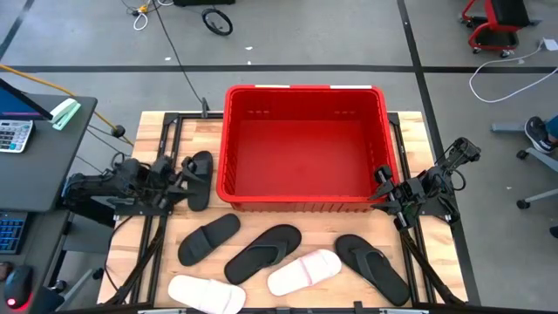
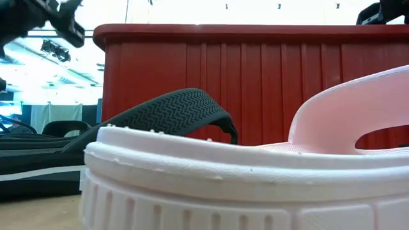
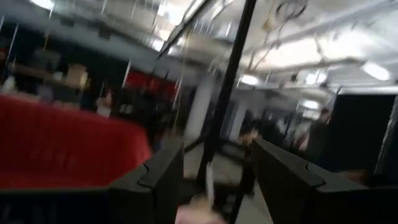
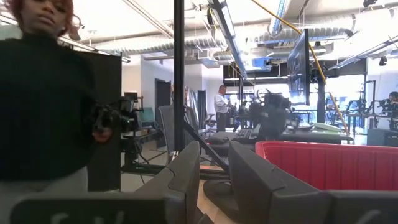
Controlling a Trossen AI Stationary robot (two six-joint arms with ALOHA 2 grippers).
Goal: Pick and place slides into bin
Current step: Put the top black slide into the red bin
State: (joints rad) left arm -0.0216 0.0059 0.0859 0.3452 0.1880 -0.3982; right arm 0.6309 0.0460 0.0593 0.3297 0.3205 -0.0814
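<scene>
Both arms were dark, nearly black, built of blocky jointed segments with matte housings. The left pincer [image 1: 193, 172] ended in two flat, angular black fingers [image 3: 163, 180] with bevelled edges. The right pincer [image 1: 382, 179] had matching slab-like fingers [image 4: 186, 168], squared at their tips. Behind the right pincer, thin black cables looped along the arm's upper links.

Large red plastic bin [image 1: 305, 148] with smooth ribbed walls, pale pink foam slide [image 2: 243, 185] with grainy matt surface, black rubber slide [image 2: 166, 112] with zigzag-textured strap, light wood-plank table [image 1: 205, 131]
</scene>
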